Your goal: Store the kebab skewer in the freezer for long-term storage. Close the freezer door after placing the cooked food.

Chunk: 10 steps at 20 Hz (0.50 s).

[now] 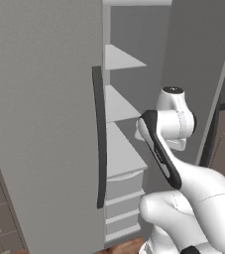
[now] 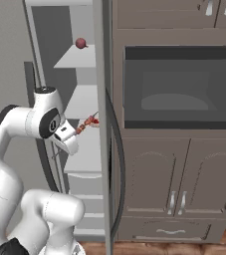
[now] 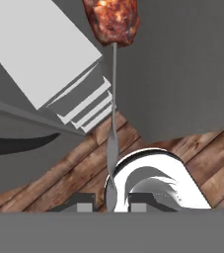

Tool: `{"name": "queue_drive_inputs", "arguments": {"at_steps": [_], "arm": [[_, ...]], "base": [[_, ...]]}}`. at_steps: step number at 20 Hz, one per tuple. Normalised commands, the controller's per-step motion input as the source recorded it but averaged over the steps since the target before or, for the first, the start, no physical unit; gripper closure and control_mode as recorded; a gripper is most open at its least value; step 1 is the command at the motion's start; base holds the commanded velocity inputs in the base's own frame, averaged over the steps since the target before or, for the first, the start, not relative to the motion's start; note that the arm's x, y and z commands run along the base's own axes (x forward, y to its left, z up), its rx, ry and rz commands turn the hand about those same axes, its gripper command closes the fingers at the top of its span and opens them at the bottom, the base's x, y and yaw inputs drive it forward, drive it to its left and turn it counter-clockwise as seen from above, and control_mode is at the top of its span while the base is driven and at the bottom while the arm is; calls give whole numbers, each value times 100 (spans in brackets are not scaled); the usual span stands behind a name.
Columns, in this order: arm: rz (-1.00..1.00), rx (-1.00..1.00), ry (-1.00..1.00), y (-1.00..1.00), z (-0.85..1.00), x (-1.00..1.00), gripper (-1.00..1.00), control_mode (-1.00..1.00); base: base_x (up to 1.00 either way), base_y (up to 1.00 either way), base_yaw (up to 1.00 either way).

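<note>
Freezer (image 2: 82, 30) interior as I saw it: pale shelves (image 1: 120, 106) stepped one above another over stacked drawers (image 1: 124, 196). A small dark-red round item (image 2: 80, 43) lay on the top shelf (image 2: 77, 57). Wooden floor (image 3: 79, 168) lay beneath.

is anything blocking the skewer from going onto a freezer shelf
Nothing visible does. The pincer holds the kebab skewer at the open freezer, its meat end pointing toward the bare middle shelf, with the right door swung clear.

freezer (image 2: 79, 99) left of oven (image 2: 181, 87); kebab skewer (image 2: 86, 124) in front of shelves.
</note>
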Motion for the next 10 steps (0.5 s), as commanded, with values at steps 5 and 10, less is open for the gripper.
{"name": "queue_drive_inputs", "arguments": {"at_steps": [5, 10], "arm": [[22, 0, 0, 1, 0, 60, 100, -100], [32, 0, -5, 0, -2, 70, 100, -100]], "base": [[0, 0, 0], [0, 0, 0]]}}
